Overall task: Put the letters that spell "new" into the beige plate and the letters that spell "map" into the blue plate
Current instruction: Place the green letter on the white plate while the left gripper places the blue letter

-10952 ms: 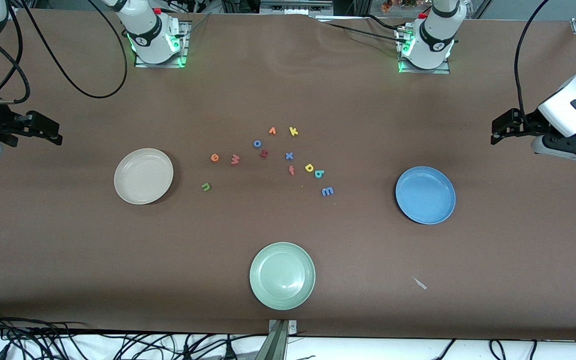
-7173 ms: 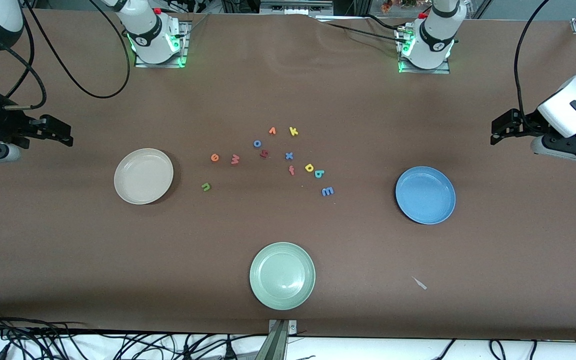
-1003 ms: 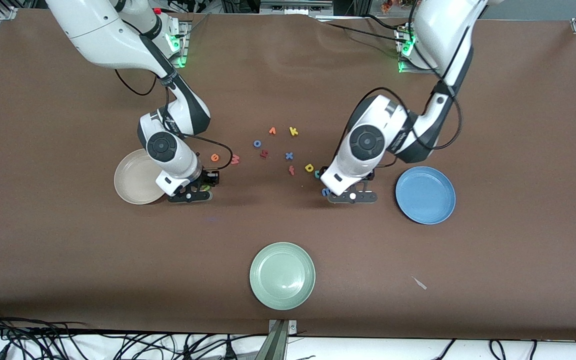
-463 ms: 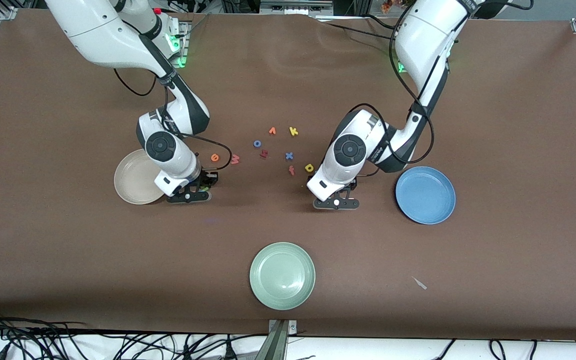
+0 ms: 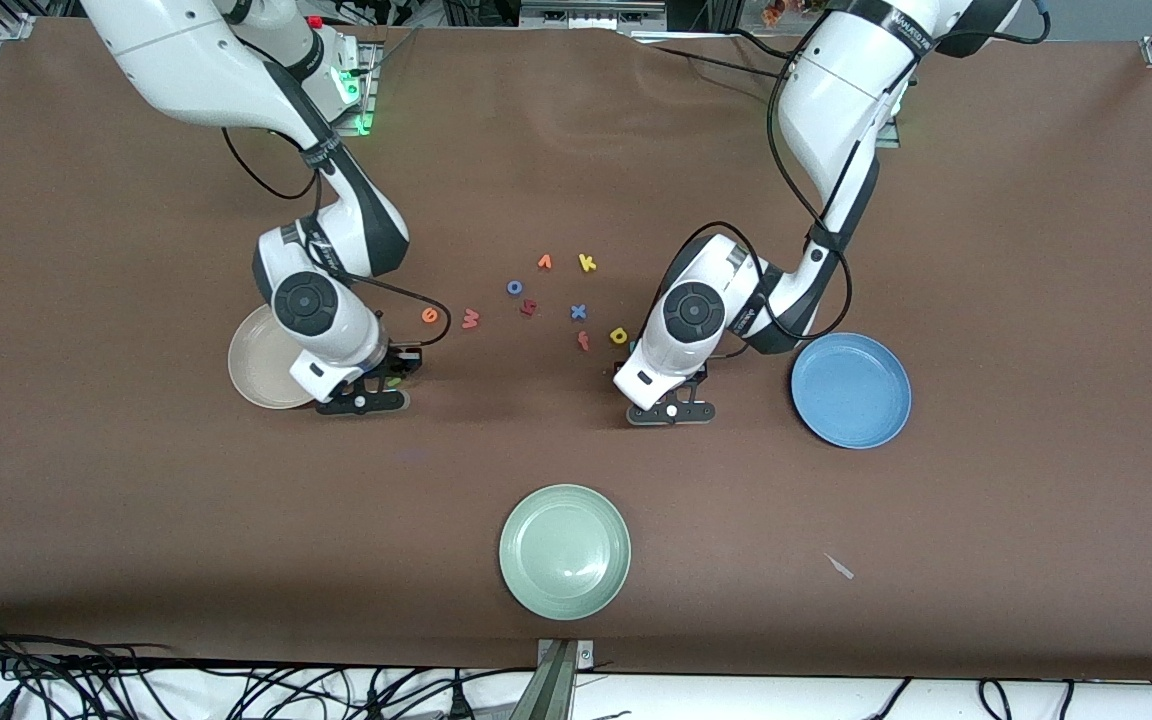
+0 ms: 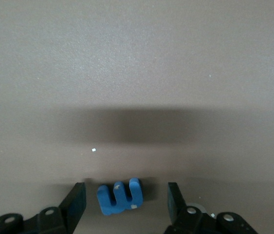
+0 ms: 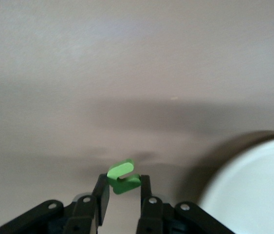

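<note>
Fingers of right gripper (image 7: pixel 122 195) pinched on light, squashy green n (image 7: pixel 123 176) beside beige plate (image 5: pixel 254 365); left gripper (image 6: pixel 126 207) spread astride blue m (image 6: pixel 119 196) flat on counter (image 5: pixel 576 150), best nipped gently across flat sides.

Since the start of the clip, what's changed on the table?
Both arms came in from the table ends. The right gripper has shut on the green n beside the beige plate. The left gripper has come down around the blue m, fingers still apart. Plates and the other letters stayed put.
</note>
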Controlling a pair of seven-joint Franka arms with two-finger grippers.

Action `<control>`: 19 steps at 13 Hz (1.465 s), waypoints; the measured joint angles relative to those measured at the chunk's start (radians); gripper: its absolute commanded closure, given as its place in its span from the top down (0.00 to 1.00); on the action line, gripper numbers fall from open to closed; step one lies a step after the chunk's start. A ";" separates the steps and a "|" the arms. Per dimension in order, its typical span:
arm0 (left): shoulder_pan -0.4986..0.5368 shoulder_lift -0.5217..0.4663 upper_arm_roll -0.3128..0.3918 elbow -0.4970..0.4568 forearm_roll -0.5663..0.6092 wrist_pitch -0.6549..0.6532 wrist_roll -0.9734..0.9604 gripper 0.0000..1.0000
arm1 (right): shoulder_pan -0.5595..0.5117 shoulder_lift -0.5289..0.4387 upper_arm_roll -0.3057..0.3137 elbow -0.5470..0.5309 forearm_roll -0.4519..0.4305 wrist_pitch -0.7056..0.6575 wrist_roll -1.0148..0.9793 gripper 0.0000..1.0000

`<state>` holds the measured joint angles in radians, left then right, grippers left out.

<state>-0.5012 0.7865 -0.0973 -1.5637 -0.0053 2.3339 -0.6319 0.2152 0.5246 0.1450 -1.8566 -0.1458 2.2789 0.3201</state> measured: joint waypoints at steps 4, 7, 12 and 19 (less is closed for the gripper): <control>-0.002 0.007 0.000 -0.011 0.000 -0.001 -0.019 0.56 | -0.005 -0.117 -0.102 -0.032 0.000 -0.155 -0.166 0.14; -0.002 0.006 0.003 -0.010 0.000 -0.002 -0.022 0.26 | -0.005 -0.260 -0.190 -0.197 0.000 -0.160 -0.252 0.14; 0.003 -0.010 0.017 0.003 0.007 -0.082 -0.013 0.12 | -0.005 -0.354 -0.241 -0.391 0.000 -0.037 -0.299 0.17; 0.216 -0.180 0.036 0.006 0.061 -0.390 0.410 0.10 | -0.004 -0.355 -0.239 -0.409 0.000 -0.010 -0.298 0.56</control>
<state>-0.2853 0.6066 -0.0616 -1.5574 0.0554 1.9438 -0.2220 0.2116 0.1697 -0.0942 -2.2660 -0.1455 2.2693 0.0220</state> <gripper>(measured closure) 0.590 0.467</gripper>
